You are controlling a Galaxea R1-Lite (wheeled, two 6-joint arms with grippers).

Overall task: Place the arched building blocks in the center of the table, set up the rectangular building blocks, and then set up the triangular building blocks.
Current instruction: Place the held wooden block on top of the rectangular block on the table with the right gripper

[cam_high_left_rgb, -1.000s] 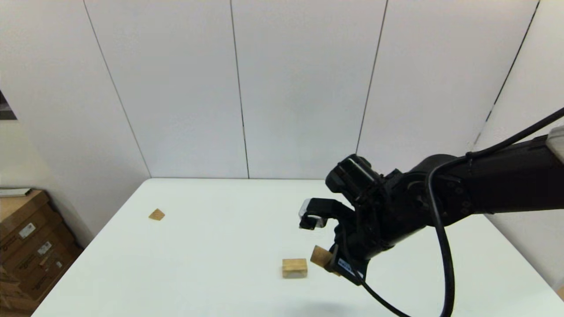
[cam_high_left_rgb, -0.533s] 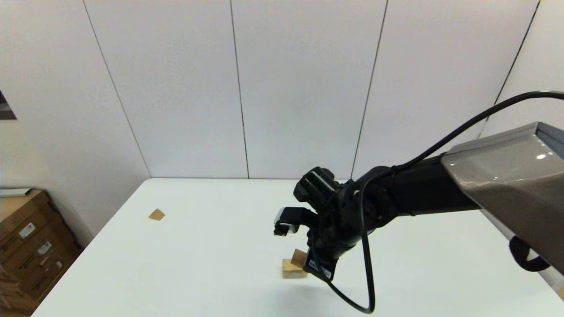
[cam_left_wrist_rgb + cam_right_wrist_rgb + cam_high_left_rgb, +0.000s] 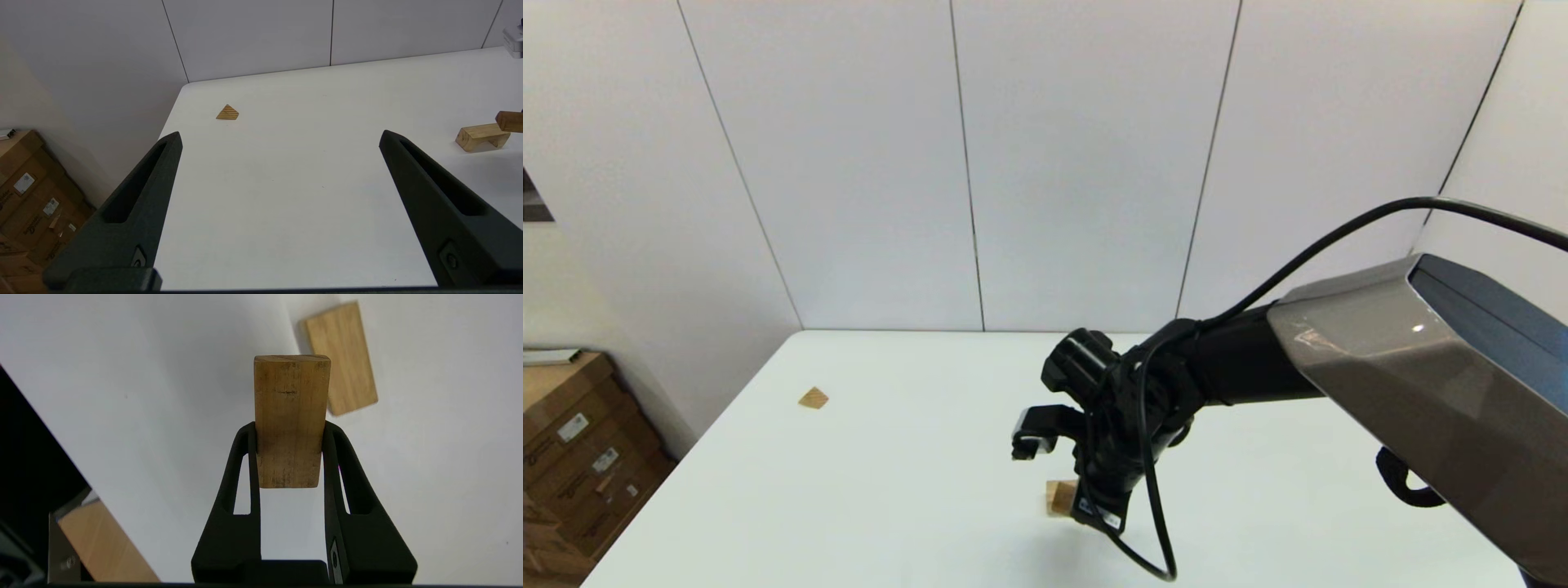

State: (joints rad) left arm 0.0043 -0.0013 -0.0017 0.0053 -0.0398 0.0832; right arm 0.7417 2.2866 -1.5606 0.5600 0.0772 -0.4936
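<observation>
My right gripper (image 3: 290,426) is shut on the rectangular block (image 3: 291,416), a plain wooden bar sticking out past the fingertips. It hovers close over the arched block (image 3: 341,359), which stands on its two legs mid-table (image 3: 482,136). In the head view the right gripper (image 3: 1082,490) covers most of the arched block (image 3: 1055,498). From the left wrist view, the bar's end (image 3: 510,121) shows just above the arch. The triangular block (image 3: 814,398) lies flat near the table's far left corner (image 3: 227,112). My left gripper (image 3: 280,136) is open over the table's left side, holding nothing.
The white table (image 3: 890,457) ends at a left edge with stacked cardboard boxes (image 3: 572,457) on the floor beside it. White wall panels (image 3: 1078,163) rise right behind the far edge. A black cable (image 3: 1152,539) loops below the right wrist.
The right arm has swung left with the bar, from beside the arched block to over it, now hiding most of it. The triangular block has not moved.
</observation>
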